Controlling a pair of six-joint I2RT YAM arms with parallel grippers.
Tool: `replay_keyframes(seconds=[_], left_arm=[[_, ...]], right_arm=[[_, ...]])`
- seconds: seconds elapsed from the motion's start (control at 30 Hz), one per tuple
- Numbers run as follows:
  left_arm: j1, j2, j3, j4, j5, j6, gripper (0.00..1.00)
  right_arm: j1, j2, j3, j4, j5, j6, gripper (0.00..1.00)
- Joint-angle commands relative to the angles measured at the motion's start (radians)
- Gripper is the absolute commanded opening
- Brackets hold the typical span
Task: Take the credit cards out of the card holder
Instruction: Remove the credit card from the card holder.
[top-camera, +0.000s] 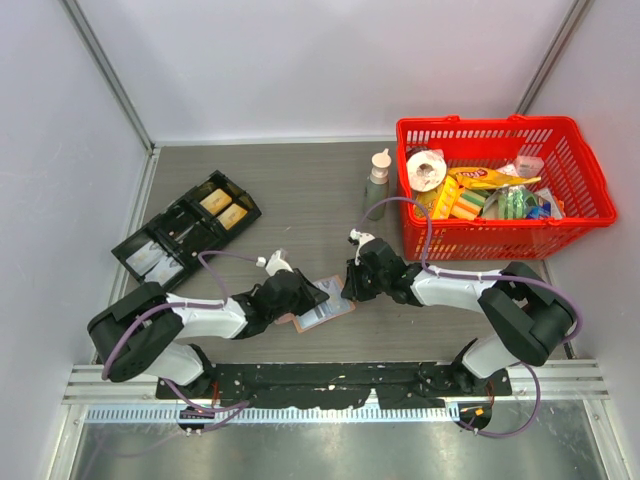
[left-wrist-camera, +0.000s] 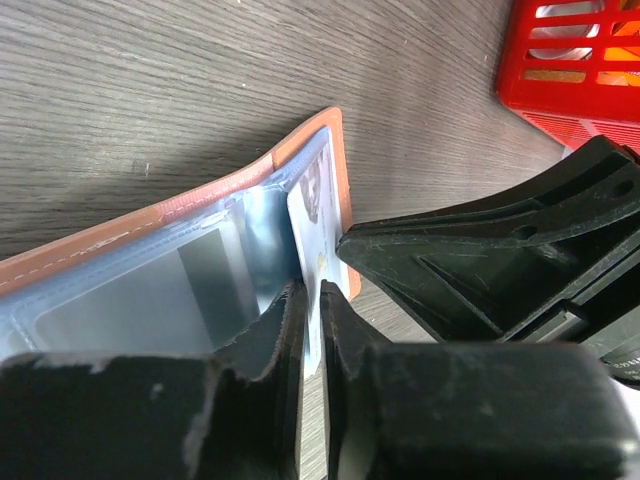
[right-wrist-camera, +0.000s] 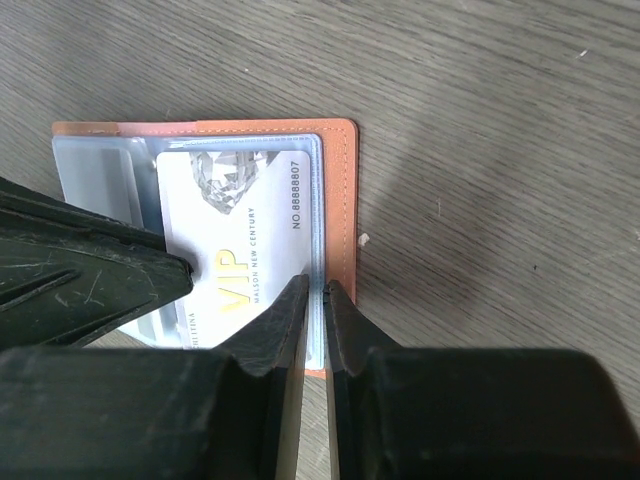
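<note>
Two grippers (left-wrist-camera: 310, 295) (right-wrist-camera: 318, 290) low, pinching card holder (right-wrist-camera: 340, 180), card (right-wrist-camera: 240, 220)

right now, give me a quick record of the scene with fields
holder: open on table, between the arms
card: white vip card, in holder, not yet out
left jaws: shut on card's edge
right jaws: shut on holder's clear sleeve
far side: red basket, black tray, bottle

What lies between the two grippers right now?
The open card holder with a VIP card. In the wrist views the left gripper pinches the card's edge and the right gripper the holder's clear sleeve.
</note>
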Motion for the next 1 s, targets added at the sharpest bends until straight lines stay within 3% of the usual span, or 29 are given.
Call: replay_keyframes(seconds=[0.0, 0.1, 0.6, 0.97], left_arm=[[-0.007, -0.027, 0.001, 0.134, 0.027, 0.008, 0.10], [-0.005, -0.039, -0.011, 0.132, 0.018, 0.007, 0.00], [-0.005, -0.197, -0.039, -0.142, -0.033, -0.016, 0.00], [-0.005, -0.159, -0.002, -0.210, -0.041, 0.001, 0.01]], right_arm=[[0.007, 0.034, -0.025, -0.018, 0.009, 0.014, 0.16], [0.005, 0.034, -0.026, -0.019, 0.010, 0.014, 0.16], [0.003, 0.031, -0.025, -0.024, 0.013, 0.014, 0.16], [0.003, -0.092, 0.044, -0.084, -0.008, 0.002, 0.22]])
